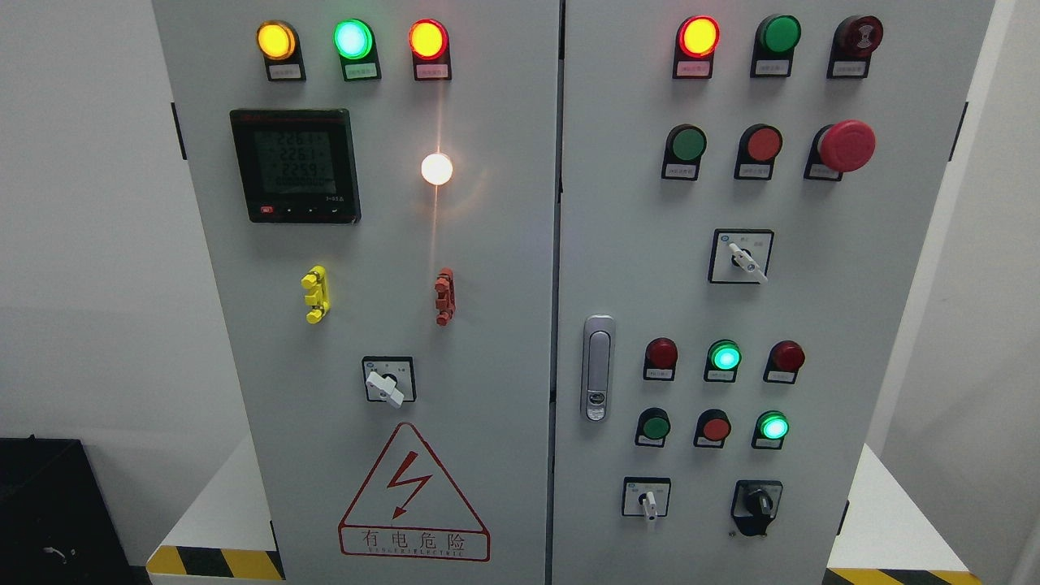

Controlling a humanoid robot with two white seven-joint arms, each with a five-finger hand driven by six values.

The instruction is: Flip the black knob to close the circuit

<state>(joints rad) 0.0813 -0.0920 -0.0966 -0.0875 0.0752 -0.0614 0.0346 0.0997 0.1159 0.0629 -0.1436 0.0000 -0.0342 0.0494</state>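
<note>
A grey electrical cabinet [504, 268] with two doors fills the head view. The black knob [758, 505] sits at the lower right of the right door, on a black square base, its handle pointing roughly down and slightly left. To its left is a white-handled selector switch [647, 500]. Neither of my hands nor arms shows in the picture.
The right door carries a silver latch handle [598, 367], rows of lit and unlit lamps and buttons, and a red mushroom stop button [845, 145]. The left door has a meter [295, 166], a white selector [387, 382] and a warning triangle [413, 494]. A black box [49, 512] stands lower left.
</note>
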